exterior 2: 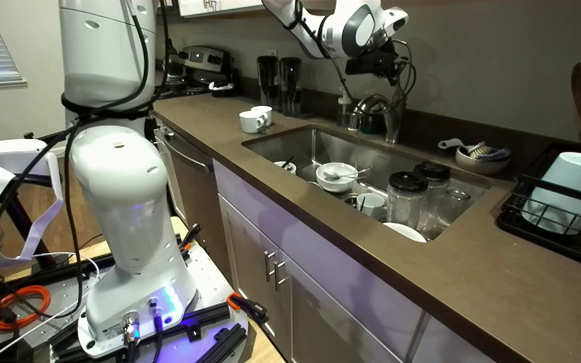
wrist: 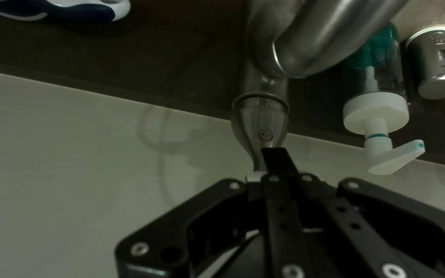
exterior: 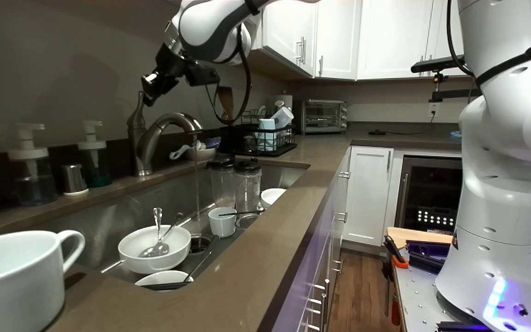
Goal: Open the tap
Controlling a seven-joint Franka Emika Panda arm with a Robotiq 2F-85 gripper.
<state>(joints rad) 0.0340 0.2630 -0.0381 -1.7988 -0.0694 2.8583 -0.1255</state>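
Observation:
The tap [exterior: 155, 133] is a brushed-steel faucet with an arched spout behind the sink. It also shows in an exterior view [exterior 2: 392, 121] and in the wrist view [wrist: 261, 81]. Its lever handle [exterior: 138, 112] points upward. A thin stream of water [exterior: 197, 184] falls from the spout. My gripper [exterior: 150, 94] is at the top of the handle. In the wrist view its black fingers [wrist: 276, 154] are together, in front of and partly covering the handle's narrow end. Whether they touch the handle is hard to tell.
Soap dispensers [exterior: 92, 152] and a steel canister [exterior: 74, 179] stand beside the tap. The sink [exterior 2: 315, 136] holds bowls, a cup and jars. A bowl with brushes [exterior 2: 482, 159] and a dish rack [exterior 2: 532, 222] are on the tap's other side. The wall is close behind the handle.

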